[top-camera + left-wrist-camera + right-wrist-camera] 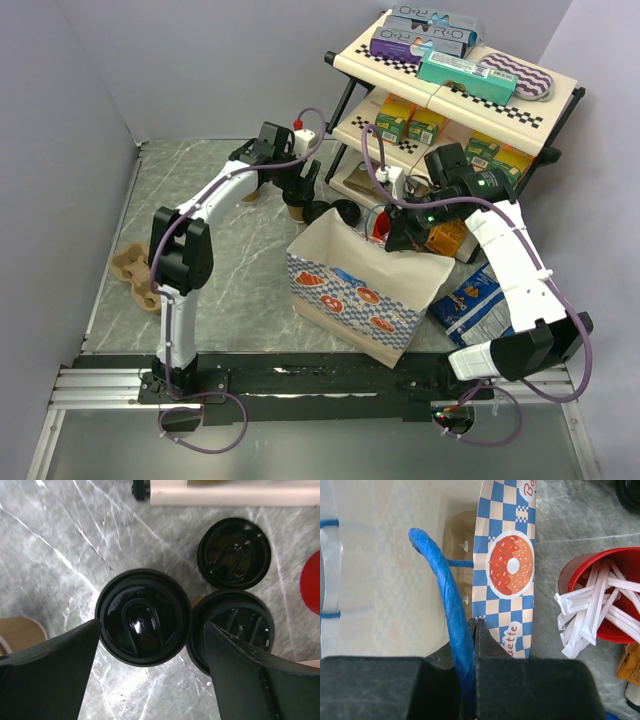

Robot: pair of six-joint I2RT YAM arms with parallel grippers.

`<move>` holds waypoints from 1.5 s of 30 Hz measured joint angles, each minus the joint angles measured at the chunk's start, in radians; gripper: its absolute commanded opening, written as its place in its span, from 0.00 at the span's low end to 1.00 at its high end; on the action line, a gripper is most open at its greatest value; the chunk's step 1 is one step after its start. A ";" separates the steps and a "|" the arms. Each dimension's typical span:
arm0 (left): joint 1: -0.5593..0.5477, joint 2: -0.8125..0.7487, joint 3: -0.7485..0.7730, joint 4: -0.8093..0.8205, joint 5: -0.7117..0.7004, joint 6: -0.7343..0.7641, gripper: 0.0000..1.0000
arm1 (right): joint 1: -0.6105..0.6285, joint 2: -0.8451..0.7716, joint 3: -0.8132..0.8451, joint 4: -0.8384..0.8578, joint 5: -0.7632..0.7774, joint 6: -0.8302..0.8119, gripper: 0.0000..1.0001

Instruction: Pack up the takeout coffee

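A takeout coffee cup with a black lid stands beside a loose black lid on the marble table. The lidded cup (pixel 143 616) sits between the fingertips of my left gripper (pixel 152 625), which is open and hangs above it without touching. The loose lid is partly hidden by the right finger (pixel 250 675). From above, the left gripper (pixel 300 187) is over the cup (pixel 297 207) beside the shelf. My right gripper (pixel 477 622) is shut on the rim of the checkered paper bag (pixel 507 565) by its blue handle (pixel 445 590), holding it open (pixel 398 232).
A third black lid (pixel 234 553) lies beyond the cup. A red cup of stirrers (pixel 600 595) stands beside the bag. A lidless brown cup (pixel 20 632) is to the left. The shelf (pixel 450 90), a cardboard carrier (pixel 135 270) and a blue snack bag (pixel 475 305) are nearby.
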State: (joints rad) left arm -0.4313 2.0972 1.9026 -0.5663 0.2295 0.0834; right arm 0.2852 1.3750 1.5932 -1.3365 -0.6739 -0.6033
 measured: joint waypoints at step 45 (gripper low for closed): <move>0.000 0.077 0.047 -0.018 -0.026 -0.100 0.83 | 0.000 0.079 0.043 -0.003 -0.035 0.011 0.00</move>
State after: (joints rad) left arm -0.4309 2.1746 1.9491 -0.5846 0.2039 -0.0162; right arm 0.2852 1.4544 1.6360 -1.3399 -0.7094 -0.5922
